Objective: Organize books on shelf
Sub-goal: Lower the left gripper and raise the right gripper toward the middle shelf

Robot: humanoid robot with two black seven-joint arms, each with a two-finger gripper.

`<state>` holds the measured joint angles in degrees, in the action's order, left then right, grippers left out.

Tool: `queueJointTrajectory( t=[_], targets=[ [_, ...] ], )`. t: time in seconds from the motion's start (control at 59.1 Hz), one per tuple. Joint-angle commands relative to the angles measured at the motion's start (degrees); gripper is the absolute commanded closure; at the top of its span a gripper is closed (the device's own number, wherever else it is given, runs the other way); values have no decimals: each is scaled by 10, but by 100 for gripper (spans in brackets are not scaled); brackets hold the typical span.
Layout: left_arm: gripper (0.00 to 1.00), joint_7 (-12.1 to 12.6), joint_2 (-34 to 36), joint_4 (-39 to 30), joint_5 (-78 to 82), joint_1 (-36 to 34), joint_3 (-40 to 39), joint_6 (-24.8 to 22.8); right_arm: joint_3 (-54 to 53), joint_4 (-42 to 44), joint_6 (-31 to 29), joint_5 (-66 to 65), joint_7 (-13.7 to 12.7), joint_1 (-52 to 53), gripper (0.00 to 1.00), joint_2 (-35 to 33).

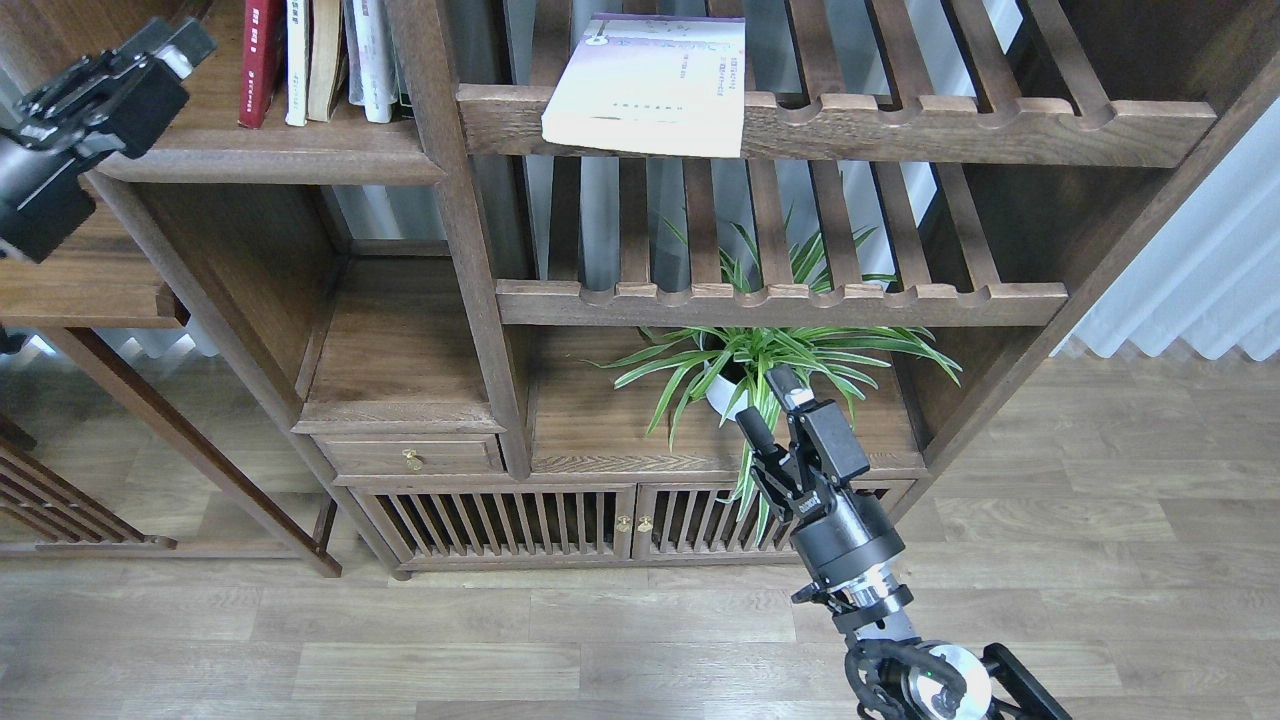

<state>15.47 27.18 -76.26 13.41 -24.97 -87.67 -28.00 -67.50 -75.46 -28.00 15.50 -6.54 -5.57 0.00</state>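
The pale lavender-white book [650, 85] lies flat on the upper slatted rack, overhanging its front rail. The dark red book [258, 60] stands upright on the solid dark-brown shelf [280, 165] at the top left, beside several other upright books [345, 55]. I cannot pick out a yellow-green cover. My left gripper [165, 50] is left of the red book, apart from it and holding nothing; its fingers are too dark to tell apart. My right gripper [768, 405] is open and empty, low down in front of the plant.
A potted spider plant [760, 355] stands on the cabinet top behind my right gripper. Two slatted racks [780, 300] fill the middle bay. A drawer [410, 455] and slatted cabinet doors lie below. A white curtain [1190, 270] hangs at the right.
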Motion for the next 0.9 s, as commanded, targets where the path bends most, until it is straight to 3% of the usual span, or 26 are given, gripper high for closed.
queueJointTrajectory(
  t=[0.0, 0.051, 0.22, 0.457, 0.609, 0.879],
  targets=[
    [49, -2, -9, 0, -26, 32, 3, 0, 3, 0, 0, 1, 0, 15, 2, 0],
    [47, -4, -21, 1, -33, 52, 3, 0, 8, -2, 0, 0, 0, 24, 2, 0],
    [25, -5, -76, 6, -38, 135, 7, 0, 9, -6, 0, -1, 0, 43, 2, 0],
    [1, -4, -136, 9, -38, 168, 15, 0, 35, -6, 0, -1, -1, 57, 2, 0],
    [0, 1, -175, 45, -37, 179, 27, 0, 62, -8, 0, -2, 0, 67, 1, 0],
    [0, 2, -177, 128, -34, 196, 55, 0, 104, -15, 0, -13, 0, 98, 1, 0]
  ],
)
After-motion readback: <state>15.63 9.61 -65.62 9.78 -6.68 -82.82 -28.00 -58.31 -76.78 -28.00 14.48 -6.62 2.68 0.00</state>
